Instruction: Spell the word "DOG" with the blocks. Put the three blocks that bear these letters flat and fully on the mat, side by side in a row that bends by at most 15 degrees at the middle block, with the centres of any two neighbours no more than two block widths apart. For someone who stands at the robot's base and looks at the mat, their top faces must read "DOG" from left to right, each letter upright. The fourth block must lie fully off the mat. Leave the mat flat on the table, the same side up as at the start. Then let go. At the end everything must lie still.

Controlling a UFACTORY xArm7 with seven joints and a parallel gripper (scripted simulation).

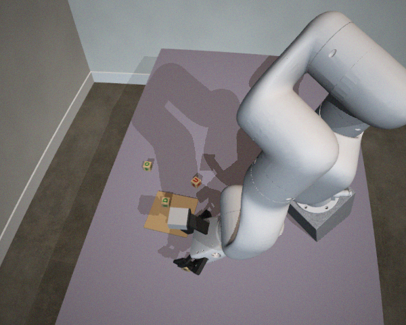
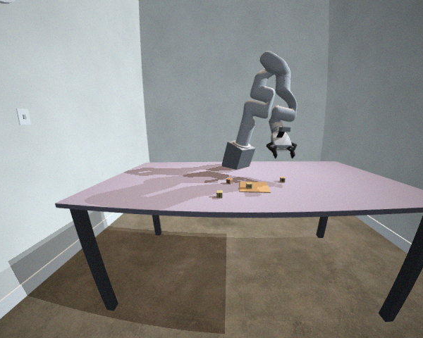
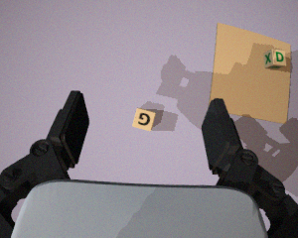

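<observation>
My gripper is open and empty, high above the table. The G block lies on the purple table right below it, between the fingers in the wrist view, off the mat; in the top view the gripper mostly hides it. The tan mat lies flat, with the D block on its far corner. The O block and the U block lie on the table off the mat.
The robot's grey base stands on the table behind the mat. The arm's big links hang over the table's middle and hide part of it in the top view.
</observation>
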